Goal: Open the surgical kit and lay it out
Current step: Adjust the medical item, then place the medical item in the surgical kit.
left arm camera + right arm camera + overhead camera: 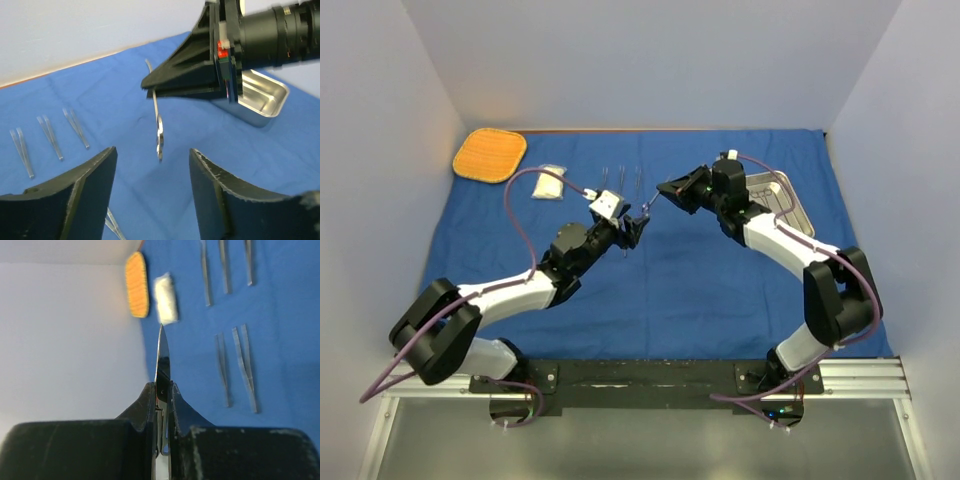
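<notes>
The blue cloth wrap [670, 280] lies spread flat over the table. My right gripper [667, 190] is shut on slim metal scissors [650, 207] and holds them above the cloth; they show edge-on between its fingers [162, 360]. My left gripper [638, 226] is open and empty, just short of the scissors [158, 125], whose lower end hangs ahead of the gap between its fingers [95, 185]. The steel tray [782, 200] sits at the right behind the right arm. Three forceps [622, 178] lie in a row at the back. The white gauze pack [549, 185] lies left of them.
The orange mat [490, 154] lies at the back left corner, on the cloth. Two more forceps [245, 367] lie on the cloth near the left gripper. White walls close in the table on three sides.
</notes>
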Motion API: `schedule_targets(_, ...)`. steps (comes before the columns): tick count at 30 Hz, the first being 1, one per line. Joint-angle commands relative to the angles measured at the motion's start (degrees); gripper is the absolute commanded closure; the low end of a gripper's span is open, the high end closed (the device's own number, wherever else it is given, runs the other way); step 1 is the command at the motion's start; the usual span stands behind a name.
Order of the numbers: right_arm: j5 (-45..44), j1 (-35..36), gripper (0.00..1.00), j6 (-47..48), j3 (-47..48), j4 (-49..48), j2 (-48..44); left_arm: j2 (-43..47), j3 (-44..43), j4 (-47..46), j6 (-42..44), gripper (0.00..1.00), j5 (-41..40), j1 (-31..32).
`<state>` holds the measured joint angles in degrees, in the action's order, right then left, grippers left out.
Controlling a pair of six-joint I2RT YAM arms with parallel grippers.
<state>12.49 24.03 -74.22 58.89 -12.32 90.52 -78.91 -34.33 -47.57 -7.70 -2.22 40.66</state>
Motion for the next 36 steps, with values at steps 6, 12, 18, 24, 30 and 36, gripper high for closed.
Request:
schedule_targets(6,-4.9,-1.4,1.00,38.3,24.3,31.1,8.6,10.4,1.4,14.8,-5.0,0.14,-7.0,-4.4)
schedule_targets(12,-8.4,0.0,1.00,50.8,36.2,48.6,15.9,13.3,-1.1,27.1,-7.9,0.11,-11.0,-11.1)
schedule_targets(18,-12.2,2.2,1.00,54.9,40.7,56.2,22.4,14.8,-2.1,34.5,-7.5,0.11,-16.1,-13.8)
schedule_targets(24,-14.2,3.3,1.00,54.7,44.8,59.3,29.1,14.9,-2.6,37.6,-7.6,0.12,-18.5,-14.1)
schedule_targets(30,-18.6,4.6,1.00,55.6,47.8,62.1,33.3,14.8,-2.4,38.2,-7.1,0.11,-19.0,-14.2)
schedule_targets(36,-20.0,5.0,1.00,54.3,47.8,61.7,35.4,14.3,-2.3,38.0,-7.0,0.11,-18.5,-14.2)
